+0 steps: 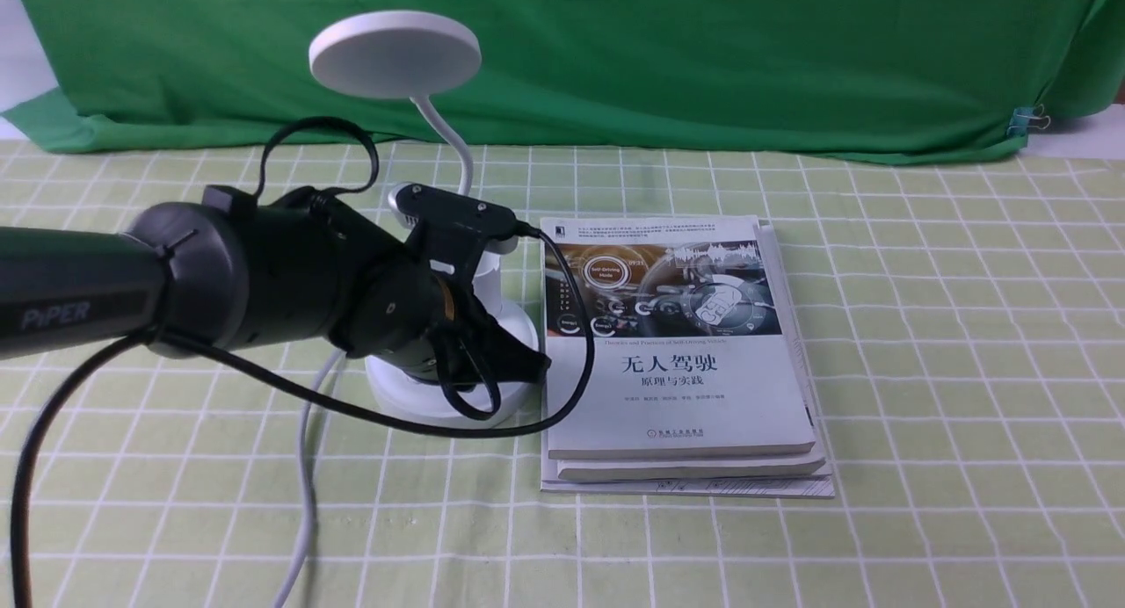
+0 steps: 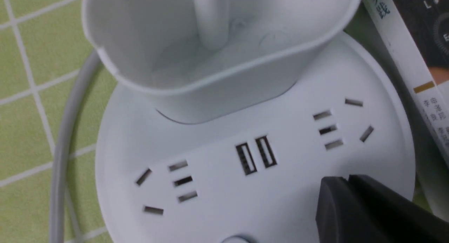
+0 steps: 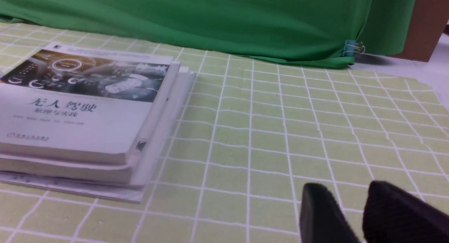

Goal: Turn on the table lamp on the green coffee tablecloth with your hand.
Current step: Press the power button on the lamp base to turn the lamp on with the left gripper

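Grid tablecloth (image 1: 923, 327), green backdrop (image 1: 703, 63) | left pincer (image 2: 347, 183) closed at lamp (image 1: 395, 54) | right pincer (image 3: 347, 188) parted

The book stack (image 1: 677, 353) just beside the table lamp (image 1: 489, 285) blocks its right; tablecloth (image 1: 967, 371) beyond lies bare.

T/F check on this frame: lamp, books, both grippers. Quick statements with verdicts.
1. The white plastic table lamp stands on the pale yellow-green gridded tablecloth. True.
2. The stack of white-covered books lies on the lamp's left. False: it lies on the lamp's right.
3. The left gripper is shut, over the lamp's round base. True.
4. The right gripper grips a book. False: it holds nothing, over bare cloth.
5. Two USB ports sit between the base's sockets. True.
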`<act>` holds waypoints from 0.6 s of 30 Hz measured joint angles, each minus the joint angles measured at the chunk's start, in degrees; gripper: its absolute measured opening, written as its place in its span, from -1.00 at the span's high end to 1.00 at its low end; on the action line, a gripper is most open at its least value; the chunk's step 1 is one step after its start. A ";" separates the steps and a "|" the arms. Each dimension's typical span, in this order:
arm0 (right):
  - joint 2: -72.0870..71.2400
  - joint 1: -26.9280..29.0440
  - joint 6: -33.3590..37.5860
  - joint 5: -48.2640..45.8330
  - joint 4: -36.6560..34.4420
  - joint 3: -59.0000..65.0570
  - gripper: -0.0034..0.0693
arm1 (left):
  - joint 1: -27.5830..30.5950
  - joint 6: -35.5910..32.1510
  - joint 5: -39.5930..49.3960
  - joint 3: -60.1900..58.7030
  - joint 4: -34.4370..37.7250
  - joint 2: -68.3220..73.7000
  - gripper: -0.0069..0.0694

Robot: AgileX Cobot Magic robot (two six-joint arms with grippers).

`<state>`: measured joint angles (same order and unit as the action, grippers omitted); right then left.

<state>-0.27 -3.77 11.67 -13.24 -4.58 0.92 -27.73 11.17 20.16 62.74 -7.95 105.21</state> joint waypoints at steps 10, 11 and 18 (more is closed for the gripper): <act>0.00 0.00 0.00 0.00 0.00 0.00 0.23 | 0.00 0.24 -0.53 0.31 0.02 0.63 0.81; 0.00 0.00 0.00 0.00 0.00 0.00 0.23 | 0.00 0.24 -0.66 0.25 0.02 0.71 0.81; 0.00 0.00 0.00 0.00 0.00 0.00 0.23 | 0.00 0.49 -2.57 -0.32 0.02 0.70 0.81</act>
<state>-0.27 -3.77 11.67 -13.24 -4.58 0.92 -27.73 11.66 17.60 62.42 -7.93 105.91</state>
